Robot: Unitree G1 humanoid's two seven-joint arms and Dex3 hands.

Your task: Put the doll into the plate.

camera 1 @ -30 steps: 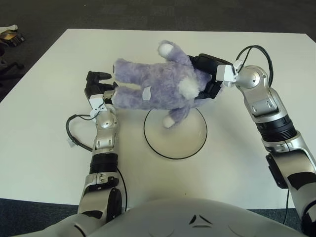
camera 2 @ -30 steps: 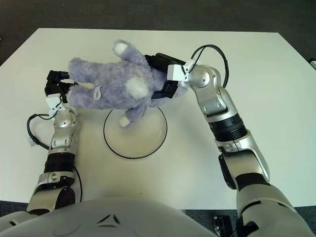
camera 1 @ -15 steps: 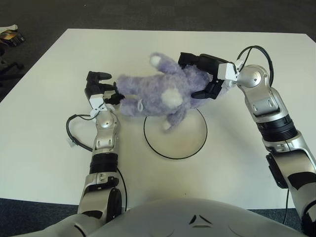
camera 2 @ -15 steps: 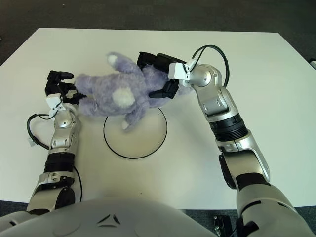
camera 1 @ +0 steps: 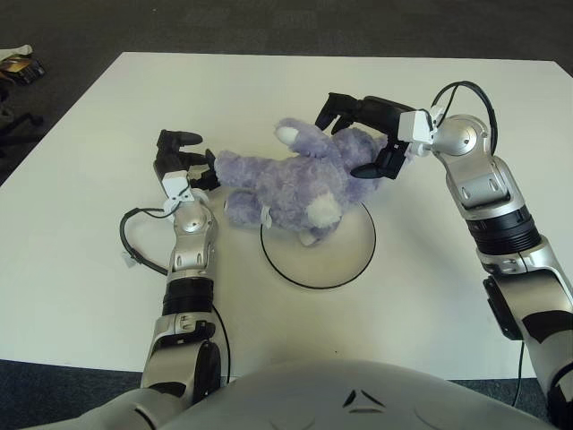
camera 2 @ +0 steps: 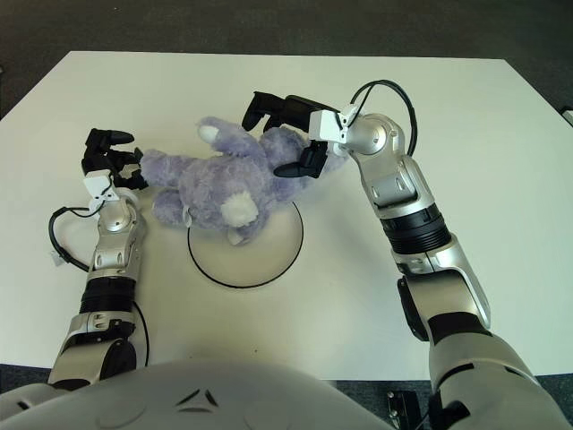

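The purple plush doll (camera 1: pixel 286 179) lies on its side on the white table, its belly and one arm over the upper-left rim of the clear, black-rimmed plate (camera 1: pixel 319 287). Its head points right and its legs point left. My right hand (camera 1: pixel 345 141) hovers at the head with fingers spread wide, one set above the ear and the thumb below the cheek, not clamping. My left hand (camera 1: pixel 202 158) sits at the tip of the doll's foot, fingers loosely apart with the foot just right of them.
A black cable (camera 1: pixel 134 240) loops on the table left of my left forearm. The white table's far edge (camera 1: pixel 269 55) runs behind the doll. A small object (camera 1: pixel 18 64) lies on the dark floor at the far left.
The doll has come down from mid-air and slid slightly nearer to me, now lying partly on the plate. My right hand's fingers have spread off the head, and the left hand is still at the foot.
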